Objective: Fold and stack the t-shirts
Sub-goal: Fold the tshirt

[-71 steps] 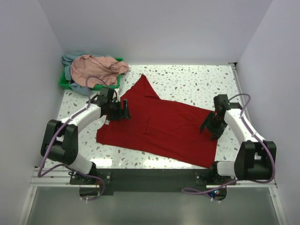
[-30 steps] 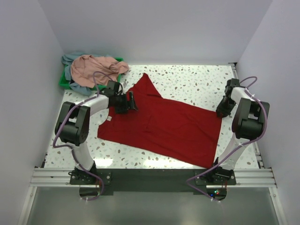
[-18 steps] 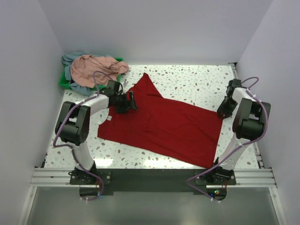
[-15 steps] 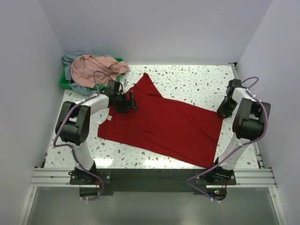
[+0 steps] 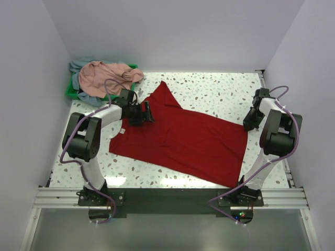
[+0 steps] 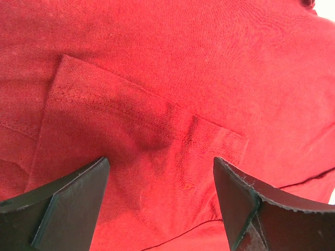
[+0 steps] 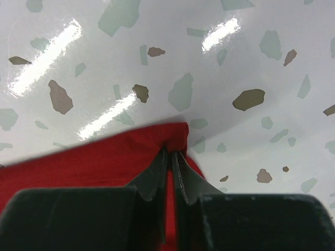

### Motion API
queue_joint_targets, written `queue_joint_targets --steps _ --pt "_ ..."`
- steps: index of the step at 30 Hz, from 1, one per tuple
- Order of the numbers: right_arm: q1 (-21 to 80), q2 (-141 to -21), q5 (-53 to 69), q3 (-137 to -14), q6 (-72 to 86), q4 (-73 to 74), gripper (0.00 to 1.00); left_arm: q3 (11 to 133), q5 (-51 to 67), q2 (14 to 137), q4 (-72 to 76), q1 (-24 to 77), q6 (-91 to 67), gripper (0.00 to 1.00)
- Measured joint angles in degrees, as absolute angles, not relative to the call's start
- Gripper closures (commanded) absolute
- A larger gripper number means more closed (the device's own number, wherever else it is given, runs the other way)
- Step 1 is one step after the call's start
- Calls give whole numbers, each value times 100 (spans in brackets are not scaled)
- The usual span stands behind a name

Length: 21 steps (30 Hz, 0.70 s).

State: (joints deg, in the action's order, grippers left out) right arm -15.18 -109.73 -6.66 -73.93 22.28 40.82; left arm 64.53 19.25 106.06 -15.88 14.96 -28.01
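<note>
**tabletop_tom:** what's the surface and the booth like on your end?

**me:** I'm looking down on a glossy white terrazzo table (image 5: 209, 89) with grey and brown flecks. It throws back streaks of light just ahead of the right gripper (image 7: 170, 155). Plain pale walls (image 5: 172, 31) box it in on three sides, and a metal rail (image 5: 167, 200) runs along the near edge by the arm bases. The red t-shirt (image 5: 180, 141) lies spread flat across the middle.

**tabletop_tom:** and the hands?

**me:** The right fingers (image 7: 152, 178) are pressed together, pinching the shirt's corner hem right at their tips, with bare table beyond them. The left gripper (image 6: 159, 170) has its fingers (image 6: 63, 204) spread wide over the red cloth. A stitched hem and a soft wrinkle sit between and just ahead of them. I can't tell if they actually touch the fabric. Back behind those fingers, past the wrist, the green tray (image 5: 70, 93) sits at the table's far corner. It holds the pink t-shirt (image 5: 107, 73) heaped over the grey-blue t-shirt (image 5: 78, 67).
</note>
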Motion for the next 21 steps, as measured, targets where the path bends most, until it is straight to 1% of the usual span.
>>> queue_joint_targets --steps 3,6,15,21 --pt "-1525 -10973 -674 -7415 2191 4123 82 6453 1925 10606 -1588 1494 -2801 13" --pt "-1568 -10978 -683 -7437 2128 4202 78 6453 1920 10606 -1590 1494 -2797 13" --pt "-1667 -10989 -692 -7546 2016 4425 80 6451 1916 10606 -1590 1494 -2794 13" --pt "-1669 -10993 -676 -7690 1977 4495 85 6451 1918 10606 -1588 1494 -2794 13"
